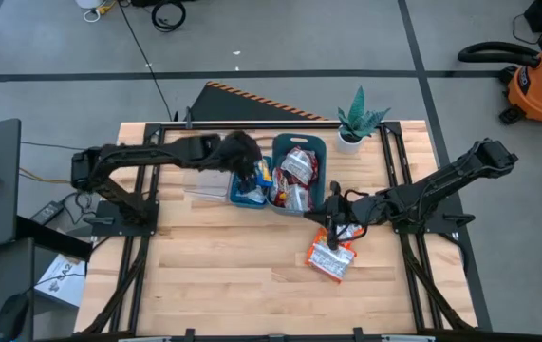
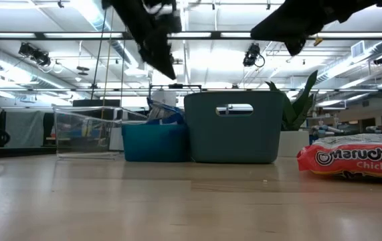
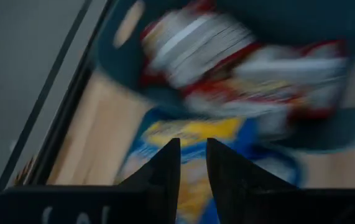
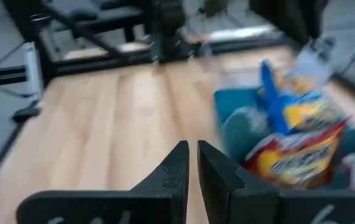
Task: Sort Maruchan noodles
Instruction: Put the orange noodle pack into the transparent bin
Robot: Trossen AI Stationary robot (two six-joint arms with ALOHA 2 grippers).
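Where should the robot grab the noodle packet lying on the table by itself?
Probably from straight above, pinching the noodle packet across its narrow width near one crinkly end. It lies flat on the table, clear of the bins, so there is no side to slip under. The right pincer is closest.

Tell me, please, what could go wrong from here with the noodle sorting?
The left gripper hangs over the small blue bin, where yellow-and-blue packets stick up above the rim; descending could snag or tip one out. The right gripper sits well above the loose packet beside the larger bin, and its near-closed fingers might push rather than grasp it.
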